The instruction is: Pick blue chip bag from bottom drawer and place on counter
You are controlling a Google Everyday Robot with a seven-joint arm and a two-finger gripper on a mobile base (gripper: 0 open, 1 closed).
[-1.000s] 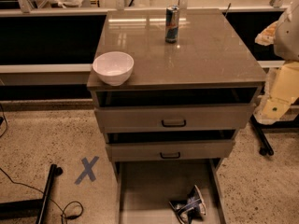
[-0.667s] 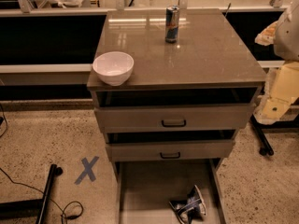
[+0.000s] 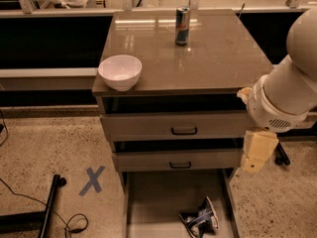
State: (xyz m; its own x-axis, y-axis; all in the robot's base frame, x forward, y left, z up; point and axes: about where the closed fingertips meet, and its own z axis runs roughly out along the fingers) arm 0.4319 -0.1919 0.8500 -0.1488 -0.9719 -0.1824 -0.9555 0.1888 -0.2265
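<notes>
The blue chip bag (image 3: 200, 218) is a small crumpled dark blue bag with white patches. It lies on the floor of the open bottom drawer (image 3: 153, 202), towards its front right. The counter (image 3: 218, 53) is the glossy grey-brown top of the cabinet. My white arm (image 3: 285, 98) comes in from the right edge. My gripper (image 3: 257, 151), a cream-coloured part, hangs at the cabinet's right side, level with the middle drawer. It is above and to the right of the bag and does not touch it.
A white bowl (image 3: 120, 72) sits on the counter's front left corner and a tall drink can (image 3: 182, 26) stands at its back middle. Two handled drawers (image 3: 184, 130) are closed above the bottom drawer. A blue tape X (image 3: 92, 180) and cables (image 3: 59, 217) lie on the floor at left.
My arm and gripper have moved down and to the left, closer to the cabinet's right side. The bag, bowl and can have not moved.
</notes>
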